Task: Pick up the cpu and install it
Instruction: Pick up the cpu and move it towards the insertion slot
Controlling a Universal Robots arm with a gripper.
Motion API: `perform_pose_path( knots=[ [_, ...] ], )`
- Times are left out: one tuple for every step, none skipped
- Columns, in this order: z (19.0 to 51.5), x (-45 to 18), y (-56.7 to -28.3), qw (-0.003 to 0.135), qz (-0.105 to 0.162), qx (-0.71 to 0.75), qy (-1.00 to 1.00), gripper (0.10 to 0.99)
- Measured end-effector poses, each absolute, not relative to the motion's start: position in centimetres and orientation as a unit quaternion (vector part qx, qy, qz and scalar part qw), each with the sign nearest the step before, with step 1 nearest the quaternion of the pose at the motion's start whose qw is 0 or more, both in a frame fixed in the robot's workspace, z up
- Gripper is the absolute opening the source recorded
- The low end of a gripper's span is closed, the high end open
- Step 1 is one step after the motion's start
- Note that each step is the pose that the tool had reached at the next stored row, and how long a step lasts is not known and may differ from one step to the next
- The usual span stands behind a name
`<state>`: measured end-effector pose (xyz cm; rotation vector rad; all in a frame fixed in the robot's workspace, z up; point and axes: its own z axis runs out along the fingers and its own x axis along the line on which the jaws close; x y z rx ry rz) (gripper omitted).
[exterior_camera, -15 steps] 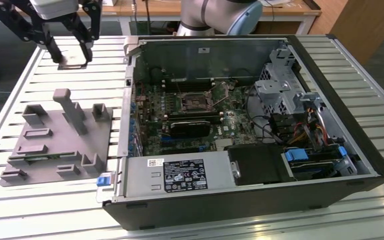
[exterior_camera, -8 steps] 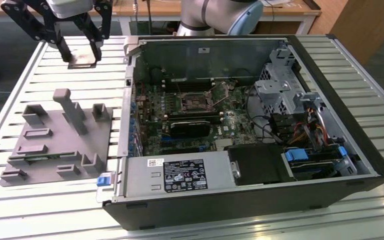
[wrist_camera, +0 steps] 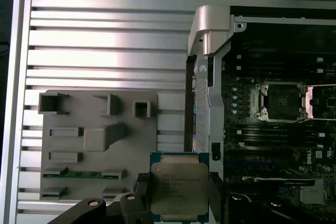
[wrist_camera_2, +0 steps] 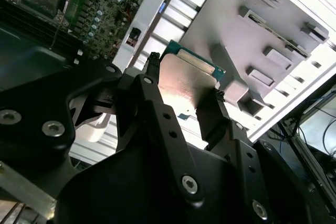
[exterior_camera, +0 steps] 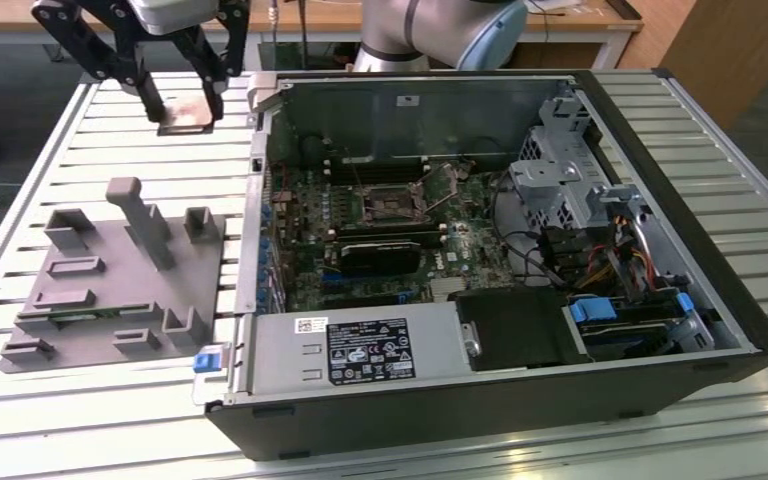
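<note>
The end effector [exterior_camera: 184, 100] pinches the cpu [wrist_camera: 179, 190] by its edges, likely keeping it level. It hangs over the desk [exterior_camera: 37, 150] beside the case [exterior_camera: 518, 410], on the exterior view's left.

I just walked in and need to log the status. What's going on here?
A robot arm's gripper is shut on the cpu, gripping it by two opposite edges. It holds the cpu above the slatted table, beside the open computer case, on the exterior view's left. A grey fixture lies on the table nearby. The socket on the board inside the case looks open and empty, so the cpu is picked up but not installed.
</note>
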<state>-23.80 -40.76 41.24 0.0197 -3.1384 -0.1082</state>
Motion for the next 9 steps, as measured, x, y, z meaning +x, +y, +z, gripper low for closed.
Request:
perform_pose_path(
  knots=[
    [41.2, -23.6, -40.7, 0.001, -0.034, 0.006, -0.999, 0.533],
    [41.2, -23.5, -40.7, 0.001, -0.034, 0.006, -0.999, 0.533],
    [41.2, -23.3, -40.7, 0.001, -0.034, 0.006, -0.999, 0.533],
    [41.2, -23.2, -40.7, 0.001, -0.034, 0.006, -0.999, 0.533],
    [41.2, -23.1, -40.7, 0.001, -0.034, 0.006, -0.999, 0.533],
    [41.2, -23.0, -40.7, 0.001, -0.034, 0.006, -0.999, 0.533],
    [41.2, -22.8, -40.7, 0.001, -0.034, 0.006, -0.999, 0.533],
    [41.2, -22.7, -40.7, 0.001, -0.034, 0.006, -0.999, 0.533],
    [41.2, -22.6, -40.7, 0.001, -0.034, 0.006, -0.999, 0.533]
  ],
)
